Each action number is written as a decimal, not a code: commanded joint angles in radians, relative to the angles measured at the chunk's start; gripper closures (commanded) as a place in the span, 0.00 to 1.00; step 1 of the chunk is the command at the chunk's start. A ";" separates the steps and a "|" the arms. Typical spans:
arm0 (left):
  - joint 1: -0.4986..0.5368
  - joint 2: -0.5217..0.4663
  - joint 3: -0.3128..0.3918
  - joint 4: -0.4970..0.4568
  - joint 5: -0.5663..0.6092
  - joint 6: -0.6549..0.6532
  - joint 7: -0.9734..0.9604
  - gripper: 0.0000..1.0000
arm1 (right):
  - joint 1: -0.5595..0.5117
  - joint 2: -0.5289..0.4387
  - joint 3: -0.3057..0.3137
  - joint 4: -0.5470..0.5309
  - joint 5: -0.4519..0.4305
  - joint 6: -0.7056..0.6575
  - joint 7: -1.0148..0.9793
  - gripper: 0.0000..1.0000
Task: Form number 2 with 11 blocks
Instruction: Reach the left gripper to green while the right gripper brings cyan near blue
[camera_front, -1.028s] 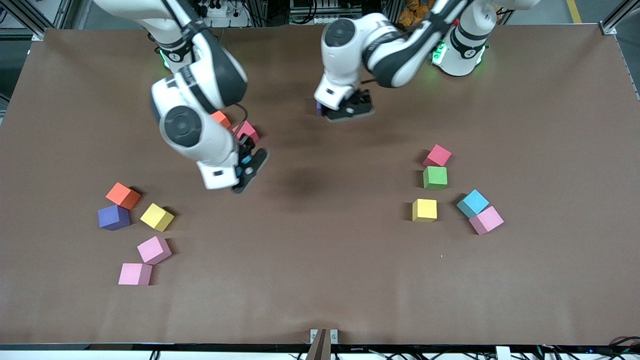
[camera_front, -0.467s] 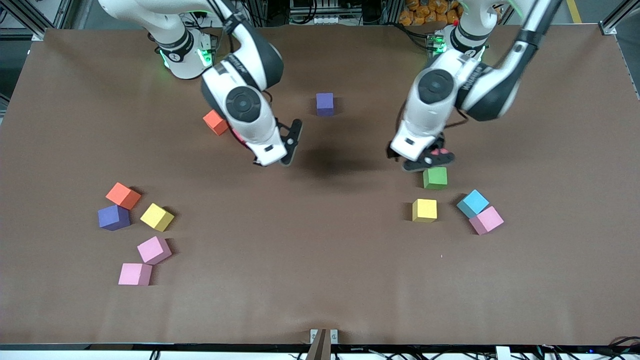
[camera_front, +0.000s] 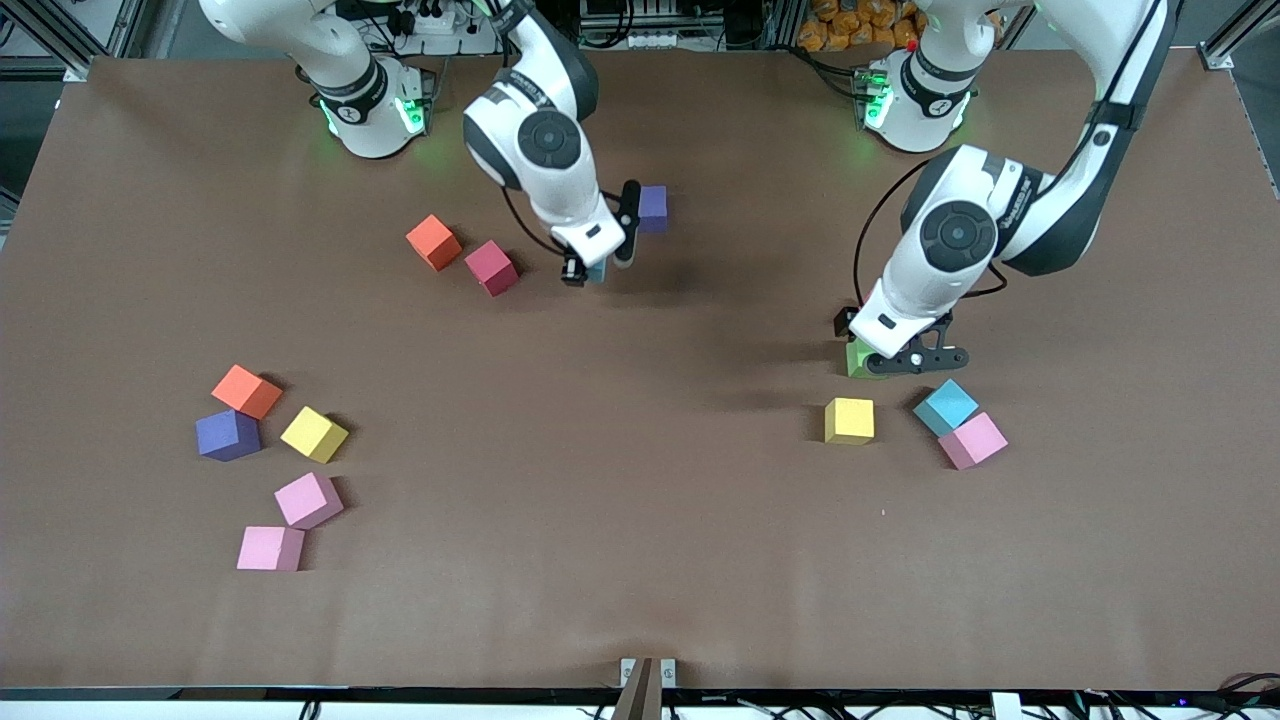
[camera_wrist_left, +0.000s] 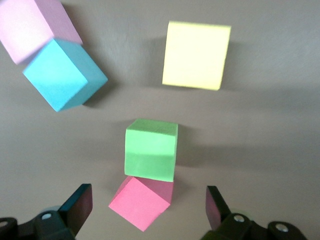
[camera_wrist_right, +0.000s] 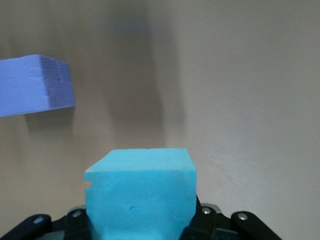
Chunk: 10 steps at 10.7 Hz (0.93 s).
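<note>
My right gripper is shut on a light blue block and hangs just beside the purple block that lies on the table. My left gripper is open, high over a crimson block that lies well below its fingers. That block touches a green block, whose edge shows under the hand. No number 2 shows in these views; the blocks lie scattered.
Yellow, light blue and pink blocks lie close to the left gripper. Orange and crimson blocks lie beside the right gripper. Several more blocks cluster at the right arm's end.
The left arm has left the purple block on the table and swung over to the crimson and green blocks. The right arm has carried the light blue block up beside the purple block.
</note>
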 joint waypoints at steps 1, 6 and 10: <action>-0.011 0.027 0.024 -0.040 0.027 0.047 0.026 0.00 | 0.059 -0.037 -0.016 -0.105 -0.018 0.103 -0.013 0.70; -0.016 0.073 0.052 -0.069 0.028 0.162 0.028 0.00 | 0.197 -0.017 -0.102 -0.199 -0.015 0.238 0.019 0.72; -0.017 0.110 0.070 -0.106 0.076 0.247 0.029 0.00 | 0.275 0.013 -0.102 -0.205 -0.008 0.251 0.134 0.72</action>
